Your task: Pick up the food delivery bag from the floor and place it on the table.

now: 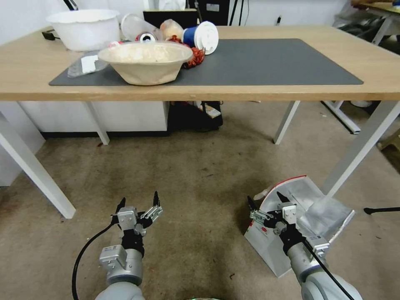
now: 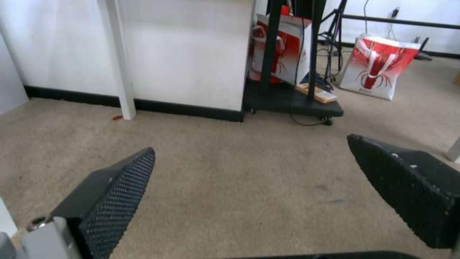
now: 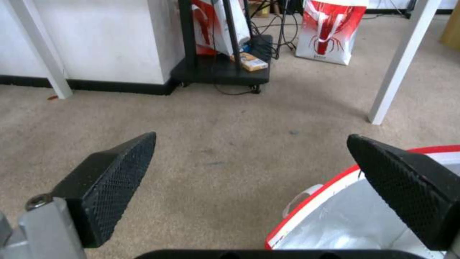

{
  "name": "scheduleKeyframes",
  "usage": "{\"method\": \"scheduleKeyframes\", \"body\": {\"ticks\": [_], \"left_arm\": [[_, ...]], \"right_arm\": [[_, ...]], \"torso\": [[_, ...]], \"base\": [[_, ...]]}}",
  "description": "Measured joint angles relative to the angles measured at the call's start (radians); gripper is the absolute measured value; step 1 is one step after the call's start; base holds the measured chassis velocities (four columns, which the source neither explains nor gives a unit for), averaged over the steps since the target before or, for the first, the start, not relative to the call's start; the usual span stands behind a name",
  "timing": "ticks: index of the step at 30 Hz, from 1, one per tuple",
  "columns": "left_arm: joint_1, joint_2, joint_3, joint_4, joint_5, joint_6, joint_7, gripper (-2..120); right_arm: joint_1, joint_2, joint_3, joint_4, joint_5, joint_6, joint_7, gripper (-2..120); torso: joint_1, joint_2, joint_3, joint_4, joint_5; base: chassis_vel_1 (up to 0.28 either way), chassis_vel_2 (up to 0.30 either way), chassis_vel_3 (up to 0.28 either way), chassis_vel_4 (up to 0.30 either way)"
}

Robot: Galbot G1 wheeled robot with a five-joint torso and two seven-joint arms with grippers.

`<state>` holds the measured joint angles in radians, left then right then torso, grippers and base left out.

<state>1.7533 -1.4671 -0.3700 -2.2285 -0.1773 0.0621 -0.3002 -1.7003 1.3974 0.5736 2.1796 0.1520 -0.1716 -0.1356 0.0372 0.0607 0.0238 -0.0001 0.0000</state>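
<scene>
The food delivery bag stands open on the floor at the lower right, white with red trim and silver foil lining, beside a white table leg. In the right wrist view its red rim and foil lie under one finger. My right gripper hovers open over the bag's near-left edge, holding nothing. Over bare carpet at the lower left, my left gripper is open and empty. The table with its dark grey mat spans the top of the head view.
On the table's left sit a beige bowl, a white bowl, cups and wrappers. White table legs stand around the floor area. Under the table are a black wheeled stand and red-white paper bags.
</scene>
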Motion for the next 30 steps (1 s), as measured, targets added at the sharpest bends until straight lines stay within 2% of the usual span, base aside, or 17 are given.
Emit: {"method": "scheduleKeyframes", "body": {"ticks": [7, 22, 30], "left_arm": [[0.001, -0.001, 0.0, 0.002, -0.001, -0.003, 0.0, 100], [0.001, -0.001, -0.002, 0.004, -0.002, -0.007, -0.002, 100], [-0.002, 0.008, -0.015, 0.016, -0.007, -0.053, -0.002, 100]], "right_arm": [[-0.002, -0.001, 0.003, -0.001, 0.0, 0.0, -0.009, 100], [-0.006, -0.001, 0.004, -0.004, -0.002, 0.0, -0.011, 100], [-0.013, 0.002, 0.005, 0.008, -0.041, 0.025, 0.014, 100]], "torso": [[-0.001, -0.026, -0.024, 0.0, 0.0], [-0.004, -0.036, -0.024, 0.0, 0.0], [-0.003, -0.032, -0.024, 0.0, -0.0001]], "base": [[0.0, 0.0, 0.0, 0.0], [0.0, 0.0, 0.0, 0.0], [0.0, 0.0, 0.0, 0.0]]}}
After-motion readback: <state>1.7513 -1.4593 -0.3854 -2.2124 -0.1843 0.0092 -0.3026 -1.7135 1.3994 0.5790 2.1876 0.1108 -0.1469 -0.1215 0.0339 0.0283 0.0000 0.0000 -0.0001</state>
